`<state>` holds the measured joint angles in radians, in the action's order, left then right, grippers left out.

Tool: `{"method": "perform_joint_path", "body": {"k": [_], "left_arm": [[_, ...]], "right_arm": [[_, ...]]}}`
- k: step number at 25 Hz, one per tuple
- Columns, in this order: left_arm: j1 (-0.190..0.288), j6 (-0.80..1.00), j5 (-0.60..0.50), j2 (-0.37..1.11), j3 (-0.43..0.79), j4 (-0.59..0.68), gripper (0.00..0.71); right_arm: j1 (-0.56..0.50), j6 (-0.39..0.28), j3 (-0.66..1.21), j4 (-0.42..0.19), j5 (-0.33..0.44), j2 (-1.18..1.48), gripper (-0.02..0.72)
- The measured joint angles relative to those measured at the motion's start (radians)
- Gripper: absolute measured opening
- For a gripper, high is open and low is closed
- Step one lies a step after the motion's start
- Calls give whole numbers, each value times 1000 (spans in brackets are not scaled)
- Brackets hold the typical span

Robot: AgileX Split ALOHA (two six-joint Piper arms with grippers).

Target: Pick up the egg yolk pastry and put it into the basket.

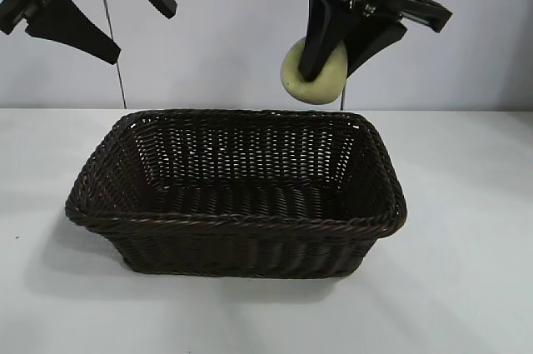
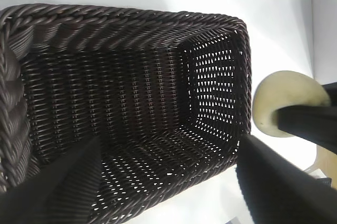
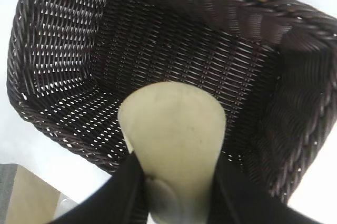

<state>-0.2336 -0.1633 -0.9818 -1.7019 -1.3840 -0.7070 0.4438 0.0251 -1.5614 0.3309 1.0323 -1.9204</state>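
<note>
Exterior view: right claw [image 1: 331, 47] hangs high at upper right, clenched on the egg yolk pastry [image 1: 315, 72]. The pastry sits between the two dark fingers, pale dome bulging out to either side. It is in the air, above the far right part of the basket [image 1: 236, 219] and clear of the braided rim. Basket stands on the white tabletop [image 1: 466, 271], long axis running left to right in this view, and nothing shows inside it. Left claw [image 1: 98, 8] is parked high at upper left, released, jaws spread wide, holding nothing, well apart from the pastry.

Left wrist view: own fingers frame the basket [image 2: 131, 29] interior; woven floor is bare. The pastry [image 2: 287, 97] shows beyond the basket's short end wall, pinched by the other arm's finger, and appears outside or just at that rim rather than over the floor.

Right wrist view: pastry [image 3: 174, 139] fills the near field between the right claw [image 3: 176, 182] fingers. The basket [image 3: 253, 18] floor lies directly past it, with the near rim under the pastry's lower edge.

Judgement: the deciding relation is pastry to rim. The basket's well lies below and toward the left arm's side of the held pastry, so the carry needs a little more travel inward over the floor before lowering and releasing. The right arm is the only one placed to do it.
</note>
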Motion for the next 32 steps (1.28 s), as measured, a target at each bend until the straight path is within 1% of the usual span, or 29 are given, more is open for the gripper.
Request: {"method": "perform_joint_path", "body": {"k": [4,7,10,15,18,21,26,32], "left_arm": [[0,0,0,0,0,0,524],[0,0,0,0,0,0,524],[0,0,0,0,0,0,524],[0,0,0,0,0,0,524],[0,0,0,0,0,0,524],[0,0,0,0,0,0,524],[0,0,0,0,0,0,524],[0,0,0,0,0,0,524]], "right_arm": [[28,0,0,12,-56,-60,222],[30,-2,0,16,-89,-96,240],[30,-2,0,16,-95,-109,293],[30,-2,-8,17,-96,-109,408],[30,-2,-41,17,-63,-109,442],[30,-2,-100,17,-2,-107,447],[20,-2,-188,17,73,-83,453],[-57,-2,-217,15,151,-39,453]]}}
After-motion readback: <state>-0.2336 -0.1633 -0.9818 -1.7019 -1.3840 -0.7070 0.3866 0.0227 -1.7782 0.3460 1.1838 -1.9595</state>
